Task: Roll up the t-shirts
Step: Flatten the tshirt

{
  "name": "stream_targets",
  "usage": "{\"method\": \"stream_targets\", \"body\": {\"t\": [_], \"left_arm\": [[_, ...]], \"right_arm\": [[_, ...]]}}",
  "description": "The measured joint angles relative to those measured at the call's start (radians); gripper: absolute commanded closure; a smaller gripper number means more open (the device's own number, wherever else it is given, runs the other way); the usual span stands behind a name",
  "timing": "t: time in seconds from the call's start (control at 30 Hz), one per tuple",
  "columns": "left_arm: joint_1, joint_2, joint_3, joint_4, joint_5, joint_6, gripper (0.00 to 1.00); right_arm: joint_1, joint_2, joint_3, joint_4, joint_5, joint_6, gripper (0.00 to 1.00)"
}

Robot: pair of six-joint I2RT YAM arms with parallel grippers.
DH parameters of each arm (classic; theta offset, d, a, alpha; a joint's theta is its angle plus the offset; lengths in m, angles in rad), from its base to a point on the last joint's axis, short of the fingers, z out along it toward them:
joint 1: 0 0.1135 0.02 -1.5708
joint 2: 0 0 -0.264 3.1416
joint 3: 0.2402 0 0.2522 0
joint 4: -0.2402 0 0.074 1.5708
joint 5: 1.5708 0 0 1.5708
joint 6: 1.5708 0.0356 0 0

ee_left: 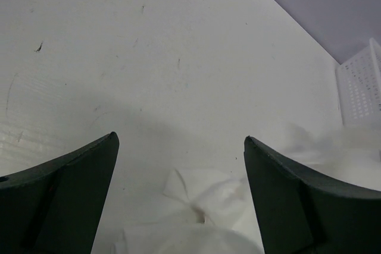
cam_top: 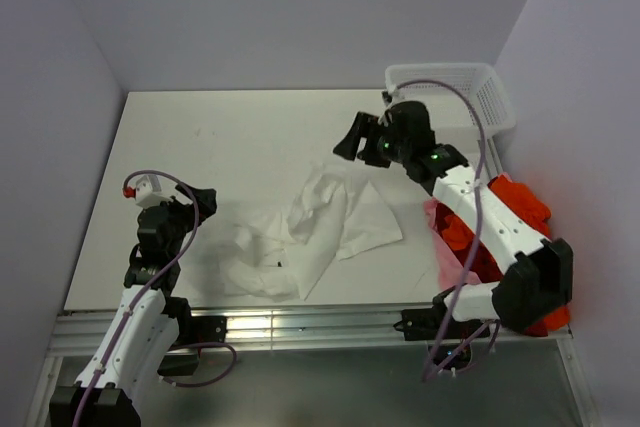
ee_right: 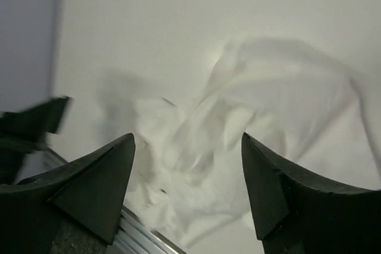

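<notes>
- Crumpled white cloth t-shirt (cam_top: 315, 227) is seen on pale tabletop (cam_top: 200, 127), not yet rolled.
- Bright orange-red t-shirts (cam_top: 520, 199) are heaped at rt edge, unrolled.
- Nothing is held: left hand (ee_left: 180, 137) & right hand (ee_right: 187, 136) are spread apart.

I see white table (cam_top: 200, 137): crumpled white t-shirt (cam_top: 325, 217) near middle, orange-red t-shirts (cam_top: 520, 202) heaped at right edge (partly hidden), mesh basket (cam_top: 497, 102) in far-right corner.

The top view looks steeply down from high at the near side and takes in the whole table (cam_top: 220, 137). The left wrist view sits low and close, facing across the table toward the basket (ee_left: 360, 87). The right wrist view looks down from higher, toward the near edge. All three share the white shirt (cam_top: 320, 222).
</notes>
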Motion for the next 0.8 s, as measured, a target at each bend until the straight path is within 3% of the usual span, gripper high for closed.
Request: {"method": "stream_targets", "body": {"t": [0.2, 0.43, 0.67, 0.8], "left_arm": [[0.0, 0.012, 0.0, -0.002, 0.0, 0.0, 0.08], [0.0, 0.028, 0.0, 0.037, 0.055, 0.005, 0.1], [0.0, 0.076, 0.0, 0.051, 0.08, 0.008, 0.1], [0.0, 0.071, 0.0, 0.051, 0.08, 0.008, 0.1]], "right_arm": [[0.008, 0.008, -0.307, 0.016, 0.078, -0.046, 0.28], [0.026, -0.051, -0.428, 0.172, 0.111, -0.05, 0.38], [0.213, 0.044, -0.433, 0.252, 0.159, -0.026, 0.23], [0.357, 0.101, -0.37, 0.248, 0.224, -0.025, 0.21]]}}
